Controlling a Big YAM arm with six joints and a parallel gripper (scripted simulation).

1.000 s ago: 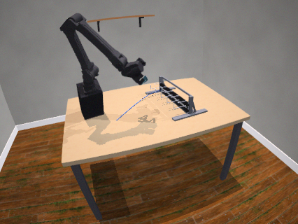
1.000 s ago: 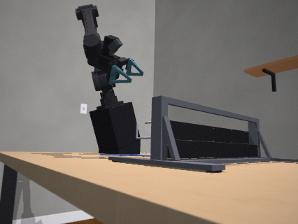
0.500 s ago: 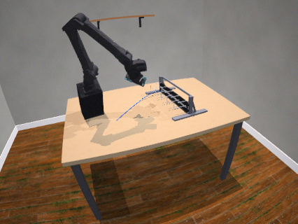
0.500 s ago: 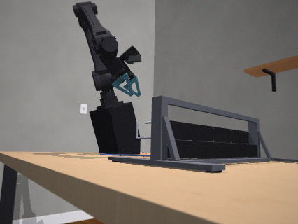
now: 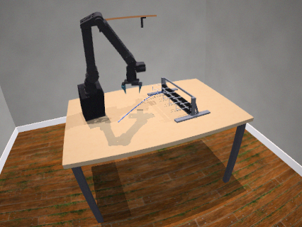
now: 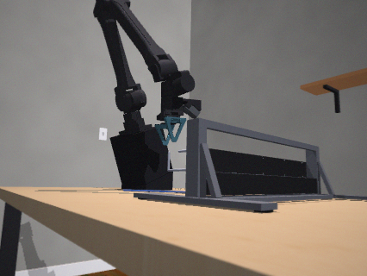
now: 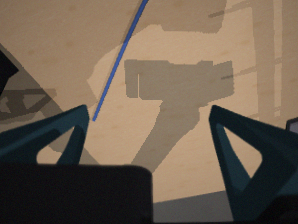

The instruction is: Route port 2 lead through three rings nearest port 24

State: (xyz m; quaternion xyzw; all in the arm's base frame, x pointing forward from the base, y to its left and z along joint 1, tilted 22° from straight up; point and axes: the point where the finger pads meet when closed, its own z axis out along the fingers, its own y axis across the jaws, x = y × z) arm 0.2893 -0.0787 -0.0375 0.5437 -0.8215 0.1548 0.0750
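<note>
Blue cable lead (image 5: 134, 107), thin and nearly straight, runs from the near-arm end of the grey metal rack (image 5: 179, 100) out across the pale wooden worktop (image 5: 106, 142), its long axis slanting away from the rack toward the worktop's front-left area. Its free end (image 7: 94, 119) lies flat on the wood, well inside every edge. The rack stands along the right half of the worktop, its long bar frame upright on a flat base foot, with the black patch panel (image 6: 263, 172) set inside it. Above the lead, the black arm's gripper (image 5: 131, 86) points straight down, teal fingers spread wide and grasping nothing, hanging above the wood. In the wrist view the lead's tip sits just beside the left-side finger (image 7: 55, 135), apart from it. Open wood surrounds the lead on both sides.
</note>
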